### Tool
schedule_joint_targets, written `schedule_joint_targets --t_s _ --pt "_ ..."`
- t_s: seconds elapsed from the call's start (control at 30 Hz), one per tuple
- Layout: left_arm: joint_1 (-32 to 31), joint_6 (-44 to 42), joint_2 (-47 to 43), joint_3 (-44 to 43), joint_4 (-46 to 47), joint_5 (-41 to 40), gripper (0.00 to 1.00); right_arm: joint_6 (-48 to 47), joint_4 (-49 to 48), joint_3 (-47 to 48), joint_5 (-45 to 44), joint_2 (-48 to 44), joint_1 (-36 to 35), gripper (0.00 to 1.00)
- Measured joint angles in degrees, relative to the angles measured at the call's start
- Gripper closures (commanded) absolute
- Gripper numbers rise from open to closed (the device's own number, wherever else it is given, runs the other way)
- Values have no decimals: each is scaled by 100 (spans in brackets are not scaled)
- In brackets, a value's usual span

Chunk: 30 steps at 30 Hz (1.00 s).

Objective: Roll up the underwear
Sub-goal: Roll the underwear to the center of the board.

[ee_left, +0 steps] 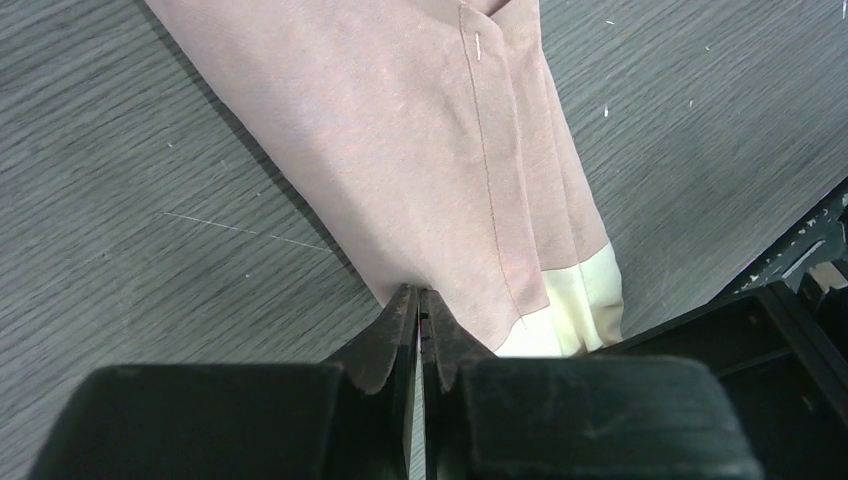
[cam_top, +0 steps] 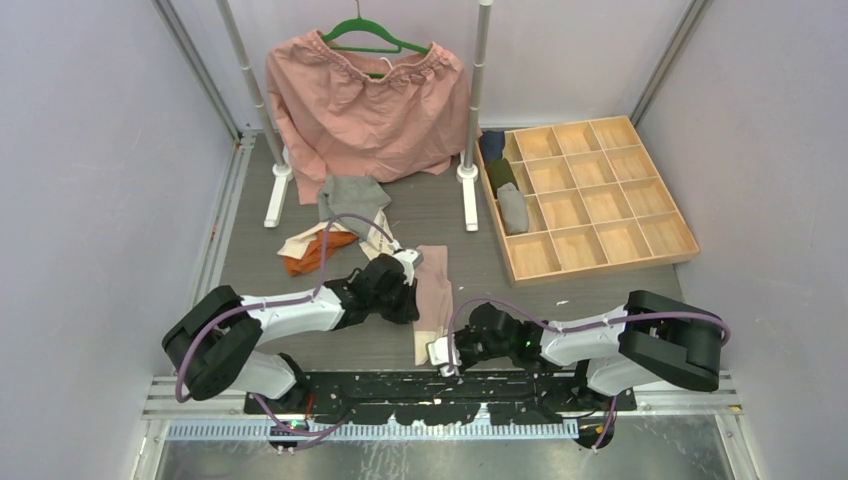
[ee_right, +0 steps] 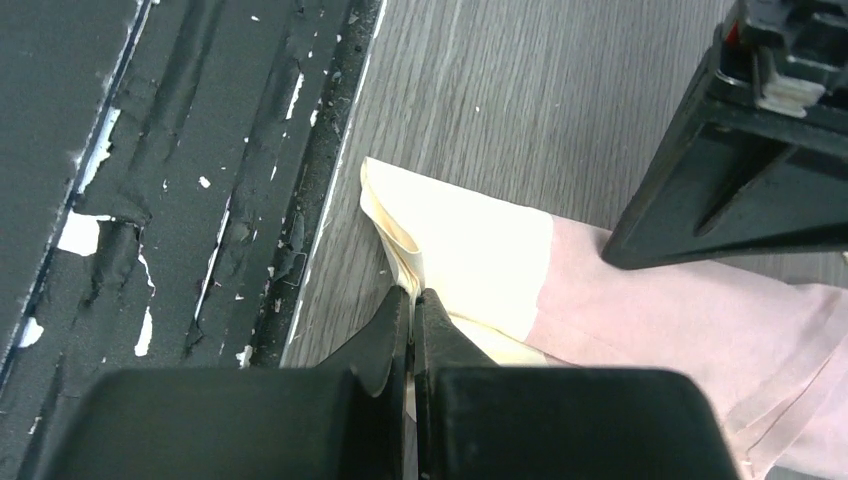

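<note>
Wrist views alone are showing: closed left gripper touching folded dusty-pink cloth underwear, right gripper pinching its cream hem.

The folded underwear at near centre is dusty pink, with a cream band at its near end and pale stitching along a seam. Farther left lie a grey piece, a cream piece and an orange piece. The hung garment is salmon pink, its hanger green. The table is grey wood-grain. The tray at far right is pale wood, holding a navy roll, a dark green roll and a grey roll
</note>
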<state>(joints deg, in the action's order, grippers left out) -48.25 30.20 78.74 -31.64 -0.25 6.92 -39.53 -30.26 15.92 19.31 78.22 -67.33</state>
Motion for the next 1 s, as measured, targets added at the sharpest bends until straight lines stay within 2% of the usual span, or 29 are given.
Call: schedule_joint_targets --t_s 0.2,0.57,1.0 --pt "0 -68 -48 48 -4 63 95 627 -98 -15 37 -94 125 99" --pt "0 -87 -645 125 127 192 97 1580 -243 -15 321 -299 516 99" --pt "-17 -59 -122 337 568 638 98 2096 -310 -15 566 -411 855 99"
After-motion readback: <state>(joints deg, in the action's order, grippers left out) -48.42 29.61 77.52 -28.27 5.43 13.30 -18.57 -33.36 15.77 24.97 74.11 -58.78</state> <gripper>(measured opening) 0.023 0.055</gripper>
